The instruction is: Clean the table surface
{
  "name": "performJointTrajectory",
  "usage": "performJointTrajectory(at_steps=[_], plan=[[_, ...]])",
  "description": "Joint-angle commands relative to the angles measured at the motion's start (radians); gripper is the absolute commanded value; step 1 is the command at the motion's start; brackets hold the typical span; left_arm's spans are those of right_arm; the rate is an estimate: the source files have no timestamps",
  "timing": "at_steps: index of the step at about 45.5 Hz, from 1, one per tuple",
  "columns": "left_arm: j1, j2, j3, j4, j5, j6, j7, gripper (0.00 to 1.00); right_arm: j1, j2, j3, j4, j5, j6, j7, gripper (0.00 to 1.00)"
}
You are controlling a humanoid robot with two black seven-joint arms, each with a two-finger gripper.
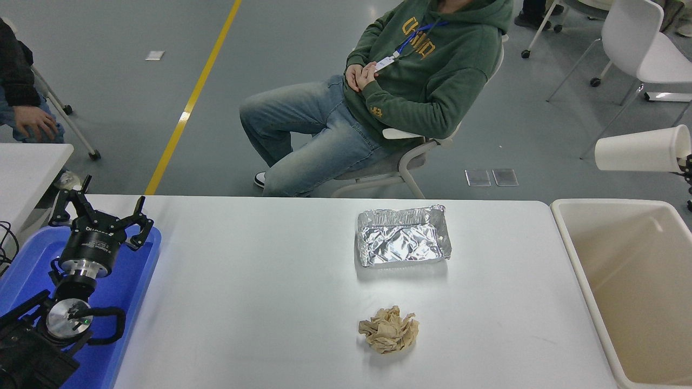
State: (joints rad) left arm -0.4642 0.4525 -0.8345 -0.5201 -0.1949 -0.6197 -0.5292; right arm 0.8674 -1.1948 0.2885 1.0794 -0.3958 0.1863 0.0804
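- White table surface holds a foil tray and a crumpled paper ball nearer the camera.
- Right gripper, at the right edge, grips a paper cup lying sideways above the beige bin.
- Left gripper sits spread wide over the blue tray.

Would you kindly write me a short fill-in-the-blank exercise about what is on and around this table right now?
1. The right gripper holds a white paper ____ lying sideways above the beige bin.
2. The crumpled ball of brown paper lies nearer the camera than the ____ tray.
3. The left gripper sits over a ____ tray at the table surface's left end.

Missing words: cup; foil; blue
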Motion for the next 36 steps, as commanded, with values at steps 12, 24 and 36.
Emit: performJointTrajectory(at_steps=[12, 24, 36], plan=[[-0.001, 0.0, 0.0, 0.0, 0.0, 0.0, 0.0, 1.0, 0.005, 0.218, -0.121, -0.26, -0.071, -0.185, -0.001, 0.0], [0.001, 0.0, 0.0, 0.0, 0.0, 0.0, 0.0, 1.0, 0.039, 0.307, -0.186, -0.38, -0.072, -0.271, -0.008, 0.0], [0.001, 0.0, 0.0, 0.0, 0.0, 0.002, 0.0, 1.0, 0.045, 0.432, -0.261, -0.521, -0.072, -0.329, -0.01, 0.0]])
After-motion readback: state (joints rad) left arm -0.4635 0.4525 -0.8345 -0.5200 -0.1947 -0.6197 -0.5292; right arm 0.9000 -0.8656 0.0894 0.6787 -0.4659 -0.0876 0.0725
